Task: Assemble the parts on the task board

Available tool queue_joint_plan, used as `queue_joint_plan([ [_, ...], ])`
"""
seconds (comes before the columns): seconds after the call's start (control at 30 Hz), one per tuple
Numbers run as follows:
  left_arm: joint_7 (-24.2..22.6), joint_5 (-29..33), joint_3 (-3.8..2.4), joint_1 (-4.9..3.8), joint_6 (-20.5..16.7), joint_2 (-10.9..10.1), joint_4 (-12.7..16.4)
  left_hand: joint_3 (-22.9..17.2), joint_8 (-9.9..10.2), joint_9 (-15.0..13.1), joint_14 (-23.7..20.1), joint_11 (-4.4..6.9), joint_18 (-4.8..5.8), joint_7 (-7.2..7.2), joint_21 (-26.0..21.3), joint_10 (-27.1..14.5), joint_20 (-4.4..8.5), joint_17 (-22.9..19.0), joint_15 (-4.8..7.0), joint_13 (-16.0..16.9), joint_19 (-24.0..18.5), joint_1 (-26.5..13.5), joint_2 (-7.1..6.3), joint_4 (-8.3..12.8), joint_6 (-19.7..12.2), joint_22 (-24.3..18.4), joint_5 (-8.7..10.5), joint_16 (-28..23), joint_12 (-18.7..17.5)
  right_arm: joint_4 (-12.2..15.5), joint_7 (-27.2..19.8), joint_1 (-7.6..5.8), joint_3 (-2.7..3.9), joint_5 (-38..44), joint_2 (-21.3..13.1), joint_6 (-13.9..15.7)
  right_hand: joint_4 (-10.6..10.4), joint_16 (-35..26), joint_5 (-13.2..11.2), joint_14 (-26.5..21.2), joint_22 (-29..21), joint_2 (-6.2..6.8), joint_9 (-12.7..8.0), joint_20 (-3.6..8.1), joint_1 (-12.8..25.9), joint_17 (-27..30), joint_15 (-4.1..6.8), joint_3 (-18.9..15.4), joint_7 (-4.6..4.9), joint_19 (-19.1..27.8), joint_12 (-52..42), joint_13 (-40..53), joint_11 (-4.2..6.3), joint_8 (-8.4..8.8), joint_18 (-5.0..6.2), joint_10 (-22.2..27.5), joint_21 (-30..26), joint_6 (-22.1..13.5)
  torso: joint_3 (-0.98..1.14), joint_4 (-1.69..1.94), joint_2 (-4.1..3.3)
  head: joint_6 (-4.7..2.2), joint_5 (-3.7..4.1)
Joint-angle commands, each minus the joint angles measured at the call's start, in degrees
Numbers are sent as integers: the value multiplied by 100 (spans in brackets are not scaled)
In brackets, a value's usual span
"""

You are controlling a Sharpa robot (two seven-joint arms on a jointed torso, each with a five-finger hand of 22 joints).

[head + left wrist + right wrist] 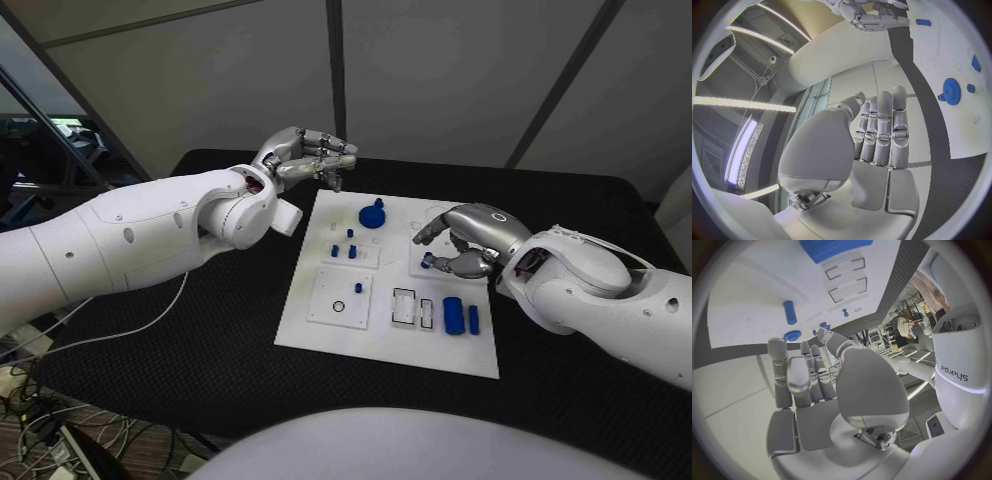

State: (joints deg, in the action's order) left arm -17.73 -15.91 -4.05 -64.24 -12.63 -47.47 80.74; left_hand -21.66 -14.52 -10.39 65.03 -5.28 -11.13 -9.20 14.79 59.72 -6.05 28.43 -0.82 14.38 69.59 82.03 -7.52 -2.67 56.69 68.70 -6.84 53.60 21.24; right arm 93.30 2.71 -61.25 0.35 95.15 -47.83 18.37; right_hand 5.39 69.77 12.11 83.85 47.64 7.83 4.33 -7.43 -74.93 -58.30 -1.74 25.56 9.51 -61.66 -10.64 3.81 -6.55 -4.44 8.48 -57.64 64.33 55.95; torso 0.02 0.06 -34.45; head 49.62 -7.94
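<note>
Hovering over the task board (310,325), both hands' fingers curl, holding nothing.

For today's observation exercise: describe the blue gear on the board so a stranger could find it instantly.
Start at the white task board in the middle of the black table. Near its far edge, beside the left hand, sits the blue gear. It alone is round and toothed; its blue neighbours are thin pegs and bars.

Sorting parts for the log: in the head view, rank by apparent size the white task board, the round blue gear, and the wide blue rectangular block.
1. White task board, by far the largest.
2. Round blue gear.
3. Wide blue rectangular block.

The gear and block look close in area, so that order is unsure.
</note>
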Motion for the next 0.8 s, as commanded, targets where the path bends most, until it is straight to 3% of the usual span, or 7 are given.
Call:
queue_joint_plan([
  [0.03, -16, 11, -1, -4, 109, 14, -12, 17, -21, -5, -16, 2, 82, 19, -26, -50, -35, -8, -16, 5, 1, -30, 29, 18, -37, -5, 32, -14, 34, -76, 205, -23, 9, 61, -7, -365, -5, 31, 19, 18, 6, 22, 8, 9, 34, 4, 42, -37, -8, -33, -24, -7, 23, -15, 25, 15, -8, 22, 3, 4, -8, -35, 43],
  [0.4, -27, 11, 0, -2, 129, 36, -29, 17, -21, -5, -16, 2, 82, 19, -26, -50, -35, -8, -16, 5, 1, -30, 29, 18, -37, -5, 32, -14, 34, -369, 279, -36, 17, 218, 169, -629, -6, 44, 16, 26, 7, 36, -1, 13, 19, -10, 47, -66, -45, -49, -23, -14, 29, 10, 23, 76, -15, 4, -3, 9, -22, -34, 60],
  [0.67, -30, 11, 0, -2, 137, 34, -19, 17, -21, -5, -16, 2, 82, 19, -26, -50, -35, -8, -16, 5, 1, -30, 29, 18, -37, -5, 32, -14, 34, -623, 291, -35, 8, 246, 391, -732, -12, 44, 17, 29, 68, -36, 0, 21, -32, -2, 60, -31, -53, -110, -72, -6, 41, 11, 10, 47, 21, 28, -3, 33, -23, -15, 77],
  [0.8, -31, 11, 0, -2, 135, 24, -11, 17, -21, -5, -16, 2, 82, 19, -26, -50, -35, -8, -16, 5, 1, -30, 29, 18, -37, -5, 32, -14, 34, -722, 309, -34, -10, 257, 470, -843, -27, 41, 15, 30, 146, -79, 9, 33, -48, 8, 74, 1, -49, -179, -135, -2, 58, -9, -6, -47, 72, 93, -3, 23, -23, 5, 64],
])
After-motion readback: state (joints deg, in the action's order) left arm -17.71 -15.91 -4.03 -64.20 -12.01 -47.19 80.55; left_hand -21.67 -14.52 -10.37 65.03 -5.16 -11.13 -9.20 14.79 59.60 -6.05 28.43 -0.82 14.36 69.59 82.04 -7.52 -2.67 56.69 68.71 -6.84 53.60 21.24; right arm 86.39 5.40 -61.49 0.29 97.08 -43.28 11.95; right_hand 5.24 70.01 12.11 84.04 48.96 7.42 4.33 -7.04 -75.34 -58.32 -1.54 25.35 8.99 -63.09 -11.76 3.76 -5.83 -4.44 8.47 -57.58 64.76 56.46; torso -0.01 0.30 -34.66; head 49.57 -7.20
